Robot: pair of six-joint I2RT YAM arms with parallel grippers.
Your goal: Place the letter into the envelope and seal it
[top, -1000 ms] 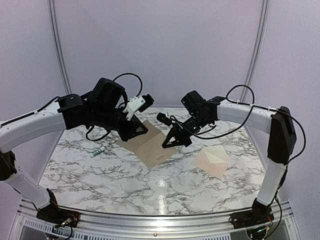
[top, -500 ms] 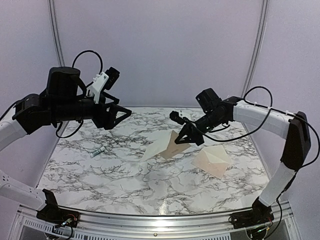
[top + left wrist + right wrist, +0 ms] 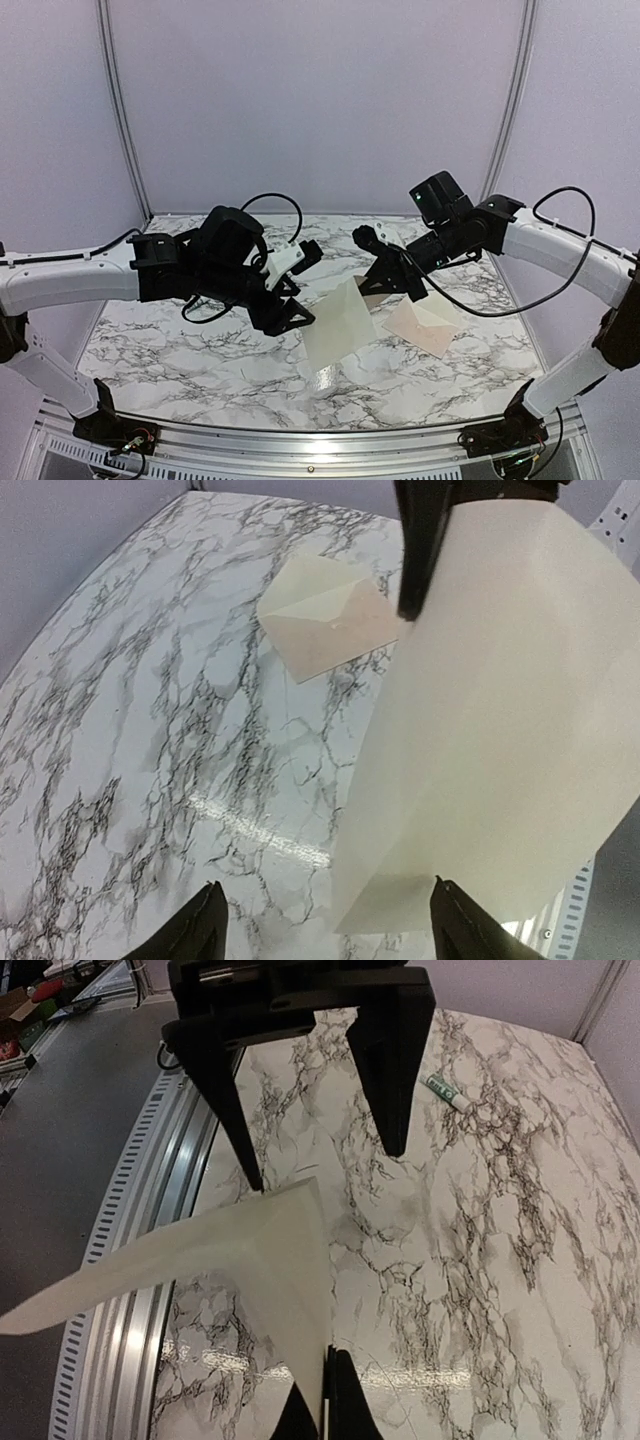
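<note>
The letter [image 3: 340, 322], a plain pale sheet, hangs in the air above the table, pinched at its upper right edge by my right gripper [image 3: 384, 287], which is shut on it. In the right wrist view the letter [image 3: 250, 1260] droops away from the shut right gripper [image 3: 325, 1395]. My left gripper [image 3: 301, 305] stands open just left of the sheet. In the left wrist view the left gripper [image 3: 328, 925] frames the letter's [image 3: 500, 710] lower corner without touching it. The envelope [image 3: 425, 326] lies flat on the table at the right, flap open, also seen as the envelope [image 3: 325, 615].
A small glue stick [image 3: 447, 1092] lies on the marble table [image 3: 200, 350] beyond the left gripper; the left arm hides it in the top view. The metal rail [image 3: 300, 440] runs along the near edge.
My left gripper let go of the letter, opened, swung up and left, then came back down beside the sheet. My right gripper lifted the letter higher and moved right.
</note>
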